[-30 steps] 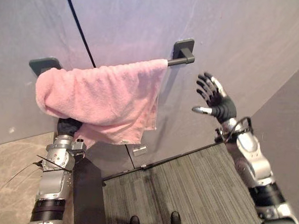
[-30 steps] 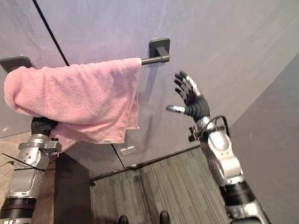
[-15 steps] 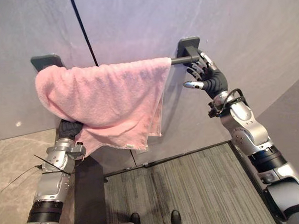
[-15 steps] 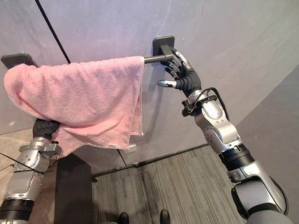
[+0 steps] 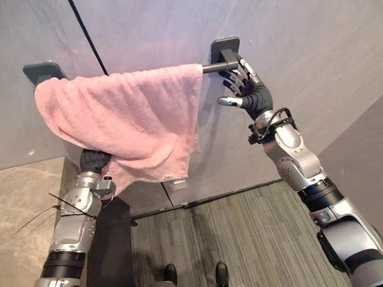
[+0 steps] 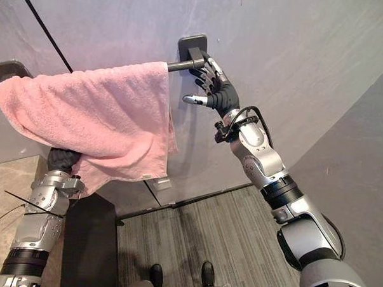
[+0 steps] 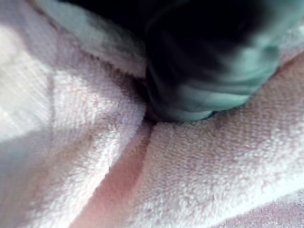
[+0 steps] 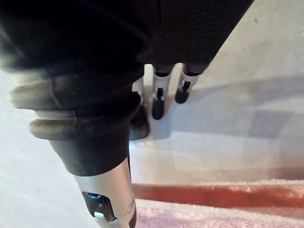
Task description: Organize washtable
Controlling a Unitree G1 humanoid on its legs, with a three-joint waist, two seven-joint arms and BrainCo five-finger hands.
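A pink towel [image 5: 123, 115] hangs in folds over a dark bar [image 5: 211, 67] fixed to the grey wall between two dark mounts [image 5: 224, 46]. My left hand [image 5: 94, 159] reaches up under the towel's lower edge, with only its dark cover outside the cloth. In the left wrist view the towel [image 7: 199, 161] lies pressed close around that hand. My right hand [image 5: 248, 92] is open at the bar's bare right end, just below the mount, fingers [image 8: 158, 102] straight toward the wall. The towel's edge [image 8: 213, 209] lies beside it, apart from the fingers.
The bar's left mount [image 5: 39, 70] peeks out above the towel. A beige marble counter [image 5: 17, 199] lies at the lower left beside a dark panel [image 5: 114, 248]. Striped grey floor [image 5: 251, 235] spreads below. The grey wall meets a side wall [image 5: 370, 138] at the right.
My right hand has risen and moved left from open air to the bar's right end. The left hand stays under the towel. The camera has shifted slightly.
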